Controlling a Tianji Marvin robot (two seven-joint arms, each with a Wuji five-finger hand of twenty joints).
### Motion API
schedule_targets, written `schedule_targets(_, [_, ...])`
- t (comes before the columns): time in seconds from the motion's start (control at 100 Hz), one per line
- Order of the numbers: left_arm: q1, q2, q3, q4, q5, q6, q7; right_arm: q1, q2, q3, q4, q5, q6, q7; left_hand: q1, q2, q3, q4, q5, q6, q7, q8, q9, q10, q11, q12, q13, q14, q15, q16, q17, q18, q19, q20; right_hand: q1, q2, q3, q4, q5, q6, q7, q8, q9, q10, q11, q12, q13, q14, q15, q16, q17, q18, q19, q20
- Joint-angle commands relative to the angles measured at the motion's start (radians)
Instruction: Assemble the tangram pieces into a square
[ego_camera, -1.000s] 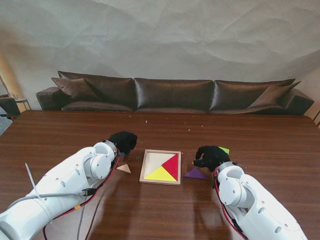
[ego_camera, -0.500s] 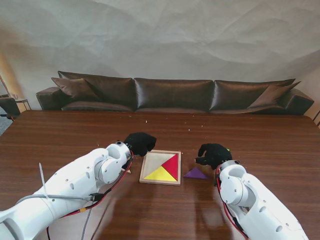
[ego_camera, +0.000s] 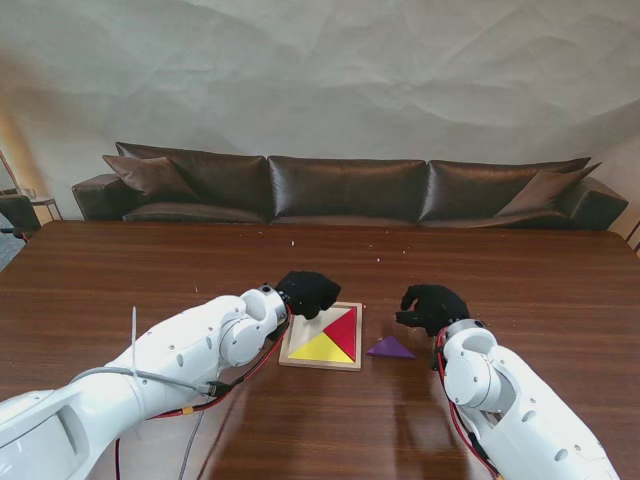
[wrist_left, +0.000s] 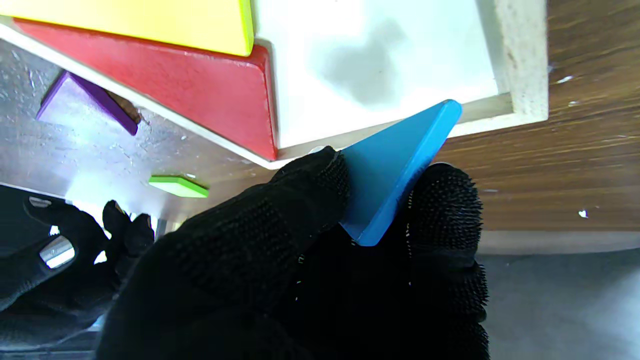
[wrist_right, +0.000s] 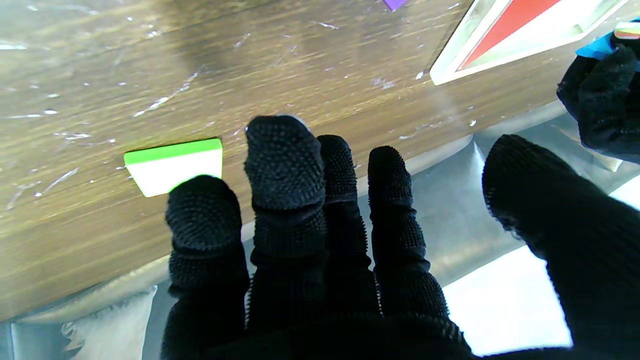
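A wooden square tray (ego_camera: 291, 339) lies mid-table holding a red triangle (ego_camera: 343, 328) and a yellow triangle (ego_camera: 321, 349). My left hand (ego_camera: 308, 294), in a black glove, hovers over the tray's far left corner, shut on a blue triangle (wrist_left: 395, 165); the piece's tip hangs over the tray's white floor (wrist_left: 380, 60) at that corner. My right hand (ego_camera: 432, 306) floats to the right of the tray, fingers apart, holding nothing. A purple triangle (ego_camera: 390, 348) rests on the table beside the tray. A green piece (wrist_right: 175, 165) lies just beyond the right fingertips (wrist_right: 282, 150).
A dark leather sofa (ego_camera: 345, 190) runs along the table's far edge. Brown wood table (ego_camera: 520, 270) extends wide on both sides. The left arm (ego_camera: 180, 350) hides the table area left of the tray.
My left hand has travelled right from the table's left part to the tray's far left corner, carrying the blue triangle. The tan piece is now hidden behind the arm. The right hand rose slightly.
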Motion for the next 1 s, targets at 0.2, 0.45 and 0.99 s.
schedule_targets(0.2, [-0.039,-0.057,0.068,0.084,-0.001,-0.017,0.012,-0.003,-0.006,0.000,0.005,0.006,-0.010,0.008,0.111,0.004,0.066,0.001,0.006,0.005,0.015,-0.005,-0.022,-0.025,0.022,-0.005,-0.014,0.042,-0.014,0.019,-0.019,-0.019,0.000,0.020,-0.014,0.038,0.006,-0.006,0.012,0.016,0.019,0.007,0.024,0.027,0.008,-0.012,0.023,0.002,0.006,0.008,-0.008,-0.011,0.020,0.001])
schedule_targets(0.45, [-0.046,-0.088,0.107,0.139,-0.001,-0.011,0.040,-0.004,-0.005,0.003,0.006,0.009,-0.014,0.010,0.100,0.010,0.065,0.005,0.002,0.003,0.015,-0.007,-0.037,-0.014,0.021,-0.017,-0.029,0.049,-0.024,0.023,-0.040,-0.007,-0.005,0.019,-0.014,0.040,0.006,-0.006,0.013,0.017,0.020,0.006,0.026,0.028,0.008,-0.013,0.024,0.004,0.006,0.008,-0.007,-0.011,0.021,0.000])
schedule_targets(0.99, [-0.016,-0.078,0.108,0.115,-0.001,0.025,0.024,-0.001,-0.005,-0.001,0.013,0.014,-0.020,0.013,-0.153,0.131,-0.016,-0.010,-0.086,0.036,0.007,-0.101,-0.101,0.047,0.012,-0.044,-0.191,0.060,0.160,-0.194,-0.104,-0.038,-0.086,0.202,-0.015,0.046,0.004,-0.005,0.013,0.018,0.020,0.005,0.026,0.029,0.008,-0.013,0.025,0.003,0.005,0.008,-0.008,-0.009,0.021,-0.001])
